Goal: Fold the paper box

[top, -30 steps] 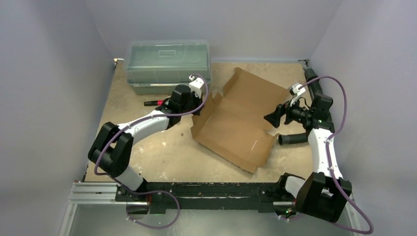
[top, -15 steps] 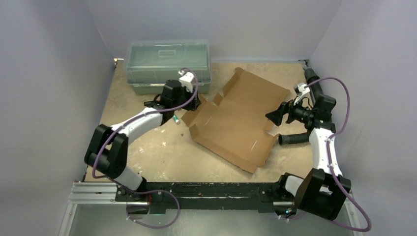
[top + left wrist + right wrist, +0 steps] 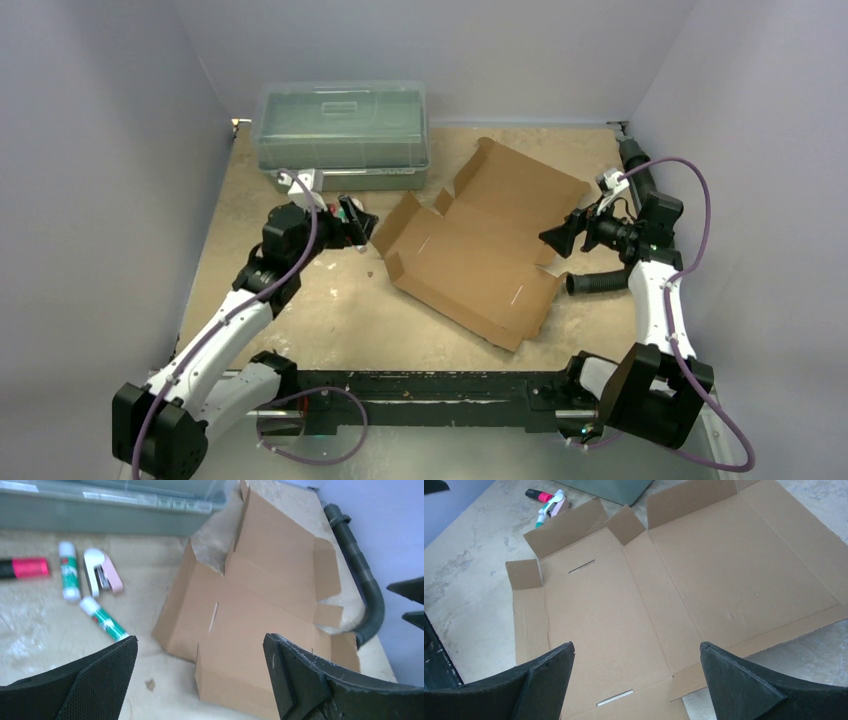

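Paper box [image 3: 475, 250] unfolded, right edge partly hidden by spread right gripper [image 3: 636, 645], left gripper [image 3: 200, 637] spread

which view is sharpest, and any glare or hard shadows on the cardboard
Right wrist view: sharpest; creases and slots of the paper box are crisp, evenly lit, no glare. Left wrist view: softer; labels on the glue sticks are unreadable, and the left gripper is a near-black silhouette. Top external view: flat diffuse light, only faint shadows beside the box's raised flaps.
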Tool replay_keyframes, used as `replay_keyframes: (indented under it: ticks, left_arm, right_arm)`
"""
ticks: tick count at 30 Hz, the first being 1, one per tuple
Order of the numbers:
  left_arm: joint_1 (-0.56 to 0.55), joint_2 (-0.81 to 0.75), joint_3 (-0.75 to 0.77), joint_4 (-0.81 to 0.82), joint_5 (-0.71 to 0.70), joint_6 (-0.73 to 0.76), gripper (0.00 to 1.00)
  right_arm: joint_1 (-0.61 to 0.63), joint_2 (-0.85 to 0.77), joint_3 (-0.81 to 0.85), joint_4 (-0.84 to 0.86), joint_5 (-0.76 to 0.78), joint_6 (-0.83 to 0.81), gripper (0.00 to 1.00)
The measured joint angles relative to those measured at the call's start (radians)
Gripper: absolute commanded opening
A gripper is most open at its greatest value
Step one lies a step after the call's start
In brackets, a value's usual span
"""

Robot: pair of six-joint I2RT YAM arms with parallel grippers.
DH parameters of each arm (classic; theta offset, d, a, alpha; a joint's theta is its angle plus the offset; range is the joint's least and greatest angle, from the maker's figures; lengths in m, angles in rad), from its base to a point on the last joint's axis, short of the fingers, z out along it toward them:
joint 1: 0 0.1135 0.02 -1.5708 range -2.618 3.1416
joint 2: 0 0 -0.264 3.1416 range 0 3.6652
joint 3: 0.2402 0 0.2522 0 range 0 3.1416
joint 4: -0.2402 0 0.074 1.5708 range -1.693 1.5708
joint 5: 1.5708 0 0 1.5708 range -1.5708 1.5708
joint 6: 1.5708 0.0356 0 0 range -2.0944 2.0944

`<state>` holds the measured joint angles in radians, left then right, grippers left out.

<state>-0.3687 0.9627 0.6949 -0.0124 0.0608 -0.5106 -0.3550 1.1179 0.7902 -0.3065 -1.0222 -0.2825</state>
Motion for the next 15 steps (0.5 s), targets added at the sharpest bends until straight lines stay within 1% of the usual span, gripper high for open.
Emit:
replay_keyframes:
  ticks: [4, 10, 15]
  left_arm:
    - [0.000, -0.091, -0.107, -0.012, 0.051, -0.110, 0.97]
    - [0.000, -0.159, -0.292, 0.018, 0.148, -0.294, 0.97]
    - [-0.003, -0.167, -0.349, 0.038, 0.189, -0.419, 0.96]
  right_arm:
    - [0.000, -0.002, 0.000, -0.003, -0.022, -0.014, 0.99]
    - [0.000, -0.008, -0.002, -0.008, -0.029, -0.025, 0.99]
    - [-0.002, -0.008, -0.006, -0.010, -0.029, -0.026, 0.99]
